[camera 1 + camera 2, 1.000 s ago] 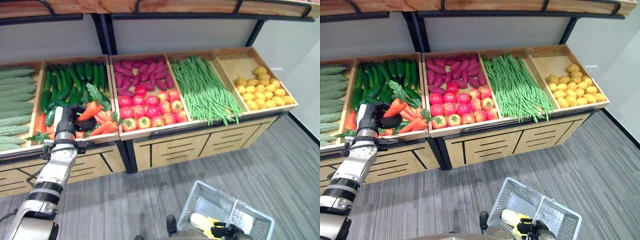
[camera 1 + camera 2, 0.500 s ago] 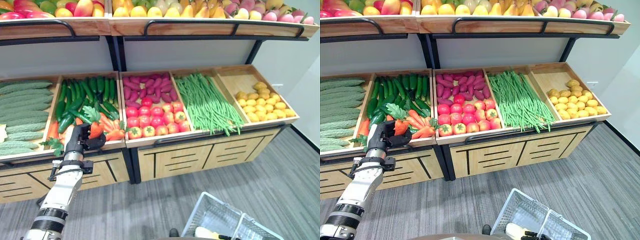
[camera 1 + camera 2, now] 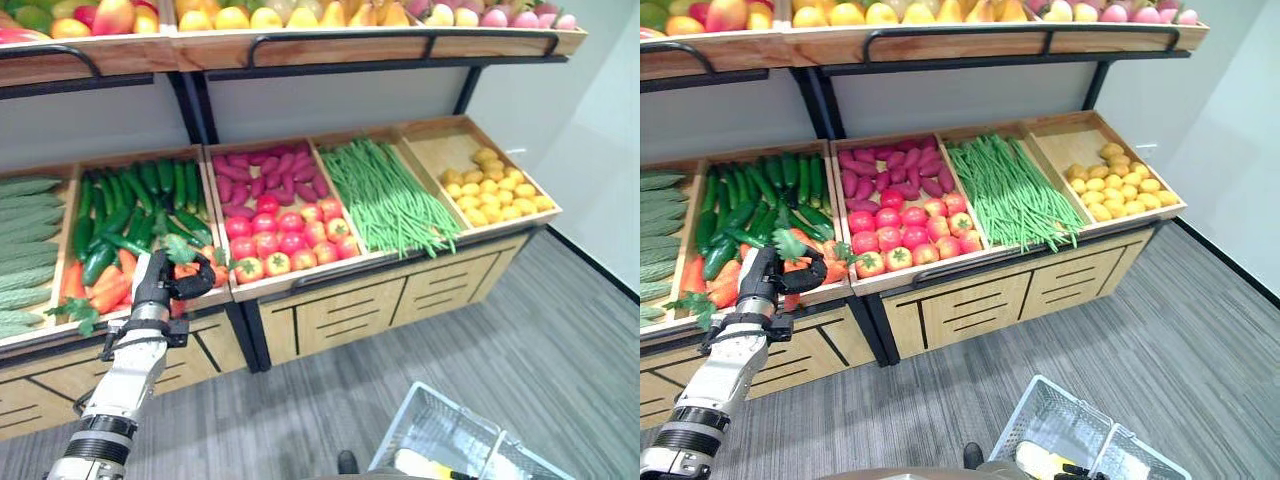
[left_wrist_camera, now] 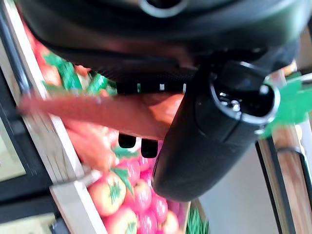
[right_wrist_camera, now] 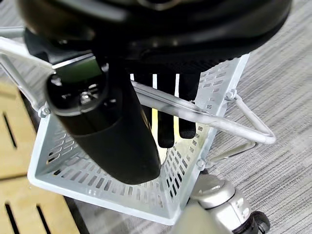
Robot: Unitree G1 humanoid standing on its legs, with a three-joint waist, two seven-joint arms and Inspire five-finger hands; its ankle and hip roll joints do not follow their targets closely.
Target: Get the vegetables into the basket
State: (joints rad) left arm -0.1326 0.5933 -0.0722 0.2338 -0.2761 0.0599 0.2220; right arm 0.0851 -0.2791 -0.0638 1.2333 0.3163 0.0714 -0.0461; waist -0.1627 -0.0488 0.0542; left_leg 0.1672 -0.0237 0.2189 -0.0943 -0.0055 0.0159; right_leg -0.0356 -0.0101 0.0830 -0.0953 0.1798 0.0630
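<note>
Fingers (image 4: 127, 140) still round carrot (image 4: 97, 114)

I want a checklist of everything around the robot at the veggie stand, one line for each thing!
Surface: wooden display shelf with bins, above a grey floor.
Job's things: carrot held in the left robot hand at the carrot bin's front edge; plastic basket on the right robot hand, something yellow inside.
Clutter: cucumbers, tomatoes, purple vegetables, green beans, yellow produce, fruit on the upper shelf.
Robot hands: left curled round the carrot; right curled round the basket handle.
Cables: nothing seen.
Surroundings: pale wall.
</note>
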